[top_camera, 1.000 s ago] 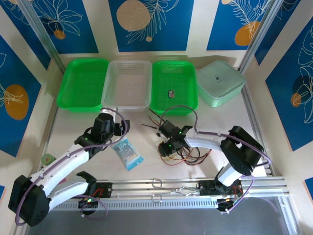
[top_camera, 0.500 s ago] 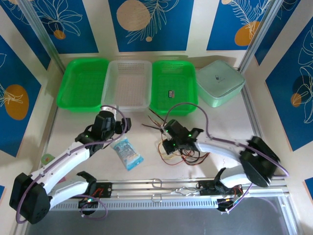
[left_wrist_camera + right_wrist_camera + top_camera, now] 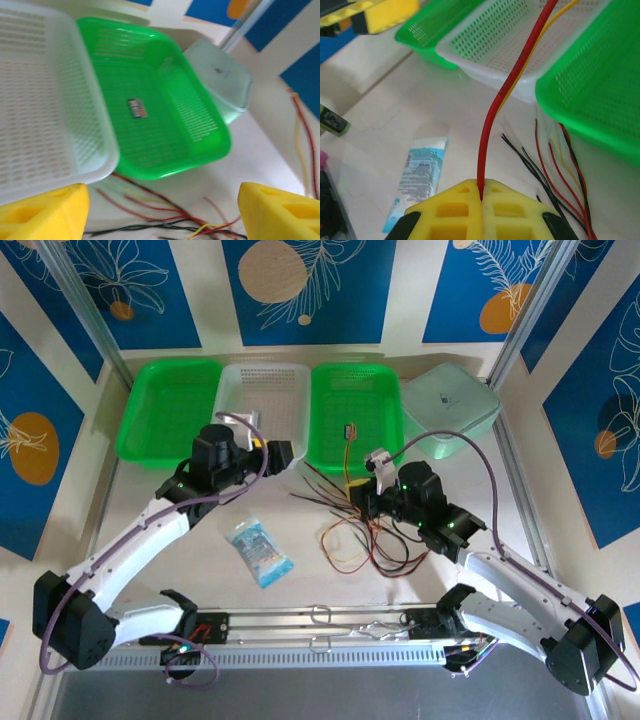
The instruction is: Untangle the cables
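— What is the right gripper (image 3: 481,192) doing?

— It is pinching a held pair (image 3: 492,110) of cables, one red and one yellow, between tightly closed yellow fingers (image 3: 455,210). It is hanging just in front of the green tray (image 3: 380,405), and both strands are running up from the fingers toward that tray's near rim.

— And the left gripper (image 3: 160,210)?

— Its jaws are standing wide apart and gripping nothing. It is hovering just off the green tray's near-left corner.

— Where are the other cables (image 3: 365,540) lying?

— They are sprawling in a loose tangle on the table in front of the green tray, with red, black and orange strands crossing one another. A blue packet (image 3: 258,552) is lying well to the tray's front-left. A white tray (image 3: 262,410) is sitting against its left side, and a mint box (image 3: 450,408) is sitting just to its right.
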`<state>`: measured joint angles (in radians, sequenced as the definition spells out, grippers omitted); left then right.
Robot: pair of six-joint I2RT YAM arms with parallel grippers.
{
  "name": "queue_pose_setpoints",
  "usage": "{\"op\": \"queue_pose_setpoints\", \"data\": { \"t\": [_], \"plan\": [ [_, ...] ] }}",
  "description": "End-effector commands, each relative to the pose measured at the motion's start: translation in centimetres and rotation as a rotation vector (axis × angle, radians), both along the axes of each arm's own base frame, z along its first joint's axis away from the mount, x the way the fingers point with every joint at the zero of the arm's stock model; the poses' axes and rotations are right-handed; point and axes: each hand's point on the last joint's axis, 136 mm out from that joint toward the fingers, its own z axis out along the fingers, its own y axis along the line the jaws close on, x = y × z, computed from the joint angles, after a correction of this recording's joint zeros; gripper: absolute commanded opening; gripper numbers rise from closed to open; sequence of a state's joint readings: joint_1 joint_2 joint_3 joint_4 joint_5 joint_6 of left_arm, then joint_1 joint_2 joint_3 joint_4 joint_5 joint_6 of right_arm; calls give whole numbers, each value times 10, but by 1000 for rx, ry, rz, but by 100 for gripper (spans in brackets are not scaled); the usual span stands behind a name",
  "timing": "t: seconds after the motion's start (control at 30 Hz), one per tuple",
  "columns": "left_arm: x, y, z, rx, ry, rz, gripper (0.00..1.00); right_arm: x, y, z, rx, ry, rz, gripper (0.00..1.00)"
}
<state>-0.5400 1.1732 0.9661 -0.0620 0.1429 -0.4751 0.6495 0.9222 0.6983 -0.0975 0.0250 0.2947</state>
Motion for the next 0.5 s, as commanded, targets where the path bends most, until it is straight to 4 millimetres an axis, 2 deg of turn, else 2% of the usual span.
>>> {"op": "queue_pose_setpoints", "data": {
  "t": [0.0, 0.07, 0.17, 0.3, 0.47],
  "plan": [
    [-13, -32, 39, -139, -17, -167, 77, 3, 16, 59, 123, -136, 92, 2],
    [-15, -42, 54, -208, -31, -218, 74, 7, 24, 69, 129, -147, 123, 0],
    [-16, -53, 75, -338, -55, -269, 71, 17, 32, 69, 152, -18, 97, 0],
    [-12, -58, 80, -430, -45, -274, 64, 7, 55, 73, 209, 12, 241, 0],
    [-12, -69, 83, -507, -3, -338, 49, 10, 61, 74, 239, 12, 257, 0]
  ]
}}
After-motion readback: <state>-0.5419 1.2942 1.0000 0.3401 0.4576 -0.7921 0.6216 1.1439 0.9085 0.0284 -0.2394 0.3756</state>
